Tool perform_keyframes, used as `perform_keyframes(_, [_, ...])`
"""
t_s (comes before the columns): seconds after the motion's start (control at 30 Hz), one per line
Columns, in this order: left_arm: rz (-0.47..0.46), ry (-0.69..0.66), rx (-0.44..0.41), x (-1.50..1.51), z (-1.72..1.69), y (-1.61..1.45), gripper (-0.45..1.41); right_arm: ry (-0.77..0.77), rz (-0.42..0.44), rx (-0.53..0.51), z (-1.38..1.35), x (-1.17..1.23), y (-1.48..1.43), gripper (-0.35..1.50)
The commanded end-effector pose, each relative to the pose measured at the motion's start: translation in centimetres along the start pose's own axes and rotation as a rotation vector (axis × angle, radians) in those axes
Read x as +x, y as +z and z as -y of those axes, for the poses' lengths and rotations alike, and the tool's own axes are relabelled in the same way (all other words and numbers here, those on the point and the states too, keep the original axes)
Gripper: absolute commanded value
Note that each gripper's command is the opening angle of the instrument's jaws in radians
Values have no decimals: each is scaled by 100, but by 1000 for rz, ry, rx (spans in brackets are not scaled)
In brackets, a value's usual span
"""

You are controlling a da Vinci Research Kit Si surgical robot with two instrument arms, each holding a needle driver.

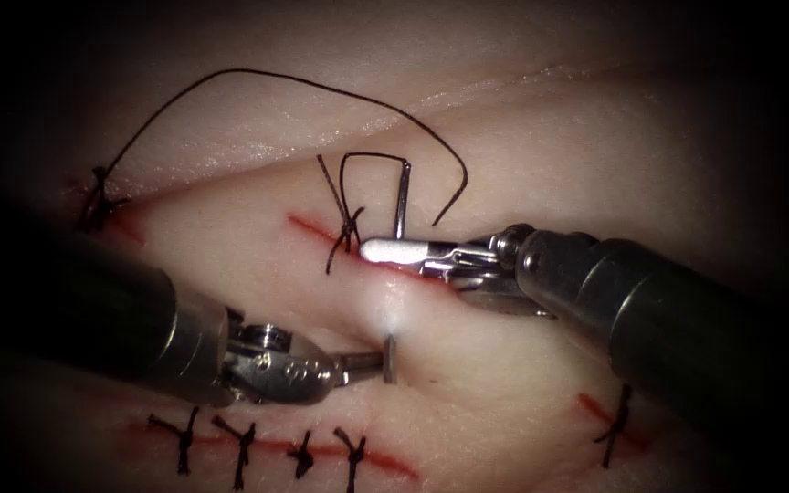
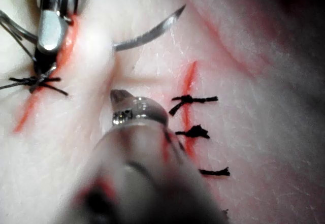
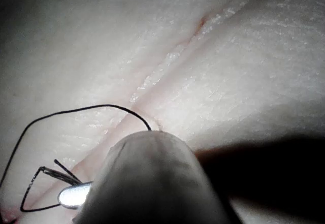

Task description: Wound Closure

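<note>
The curved needle is in the tissue [image 1: 522,155], running under the cut [image 1: 308,226]. Its tail [image 1: 401,201] stands up on the far side of the cut, with the dark thread [image 1: 321,87] attached. Its pointed end [image 1: 390,361] sticks out on the near side and is seen bare in the left wrist view [image 2: 147,33]. My left tool [image 1: 372,365] reaches this end from the left; in the left wrist view a gap lies between its tip [image 2: 118,98] and the needle. My right tool [image 1: 394,254] presses on the cut's edge, open and holding nothing.
A knotted stitch [image 1: 347,224] sits on the cut just left of the right tool. The thread arcs over to a knot at the far left [image 1: 98,196]. Several finished stitches [image 1: 244,443] close a second cut near the front, and one more [image 1: 615,420] lies at the right.
</note>
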Motion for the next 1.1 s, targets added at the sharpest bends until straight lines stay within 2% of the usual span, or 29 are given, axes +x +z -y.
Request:
perform_keyframes(0.03, [1, 10, -8, -5, -9, -4, 2, -87, -4, -15, -3, 11, 2, 128])
perform_keyframes(0.1, [-4, 33, -14, -5, -14, -22, 5, -165, -11, -31, 3, 24, -6, 135])
perform_keyframes(0.2, [-72, 134, 16, -2, -13, -46, 27, -223, -2, -34, 13, 37, -22, 133])
perform_keyframes(0.27, [-99, 165, 34, 0, -11, -49, 32, -238, 3, -40, 15, 38, -25, 131])
perform_keyframes(0.33, [-173, 257, 71, 2, -7, -52, 51, -295, 23, -83, 20, 43, -37, 131])
perform_keyframes(0.37, [-187, 280, 73, 3, -5, -51, 54, -305, 36, -91, 22, 44, -41, 131])
perform_keyframes(0.4, [-208, 329, 69, 4, -1, -45, 73, -315, 43, -89, 24, 46, -48, 131])
perform_keyframes(0.43, [-217, 343, 62, 5, 0, -42, 78, -320, 49, -90, 25, 47, -52, 131])
perform_keyframes(0.67, [-328, 556, 12, 8, -5, -13, 84, -327, 72, -86, 31, 50, -71, 126])
perform_keyframes(0.7, [-372, 582, 3, 11, -8, -9, 84, -328, 68, -87, 30, 50, -74, 123])
perform_keyframes(0.77, [-392, 588, 9, 15, -8, -7, 91, -331, 67, -84, 27, 50, -75, 121])
perform_keyframes(1.0, [-403, 576, 41, 28, 6, -5, 91, -351, 65, -80, 6, 44, -82, 116])
perform_keyframes(1.07, [-402, 578, 45, 28, 7, 2, 81, -337, 67, -78, -1, 41, -85, 115])
perform_keyframes(1.1, [-402, 580, 47, 28, 6, 4, 68, -339, 65, -79, -3, 41, -86, 113])
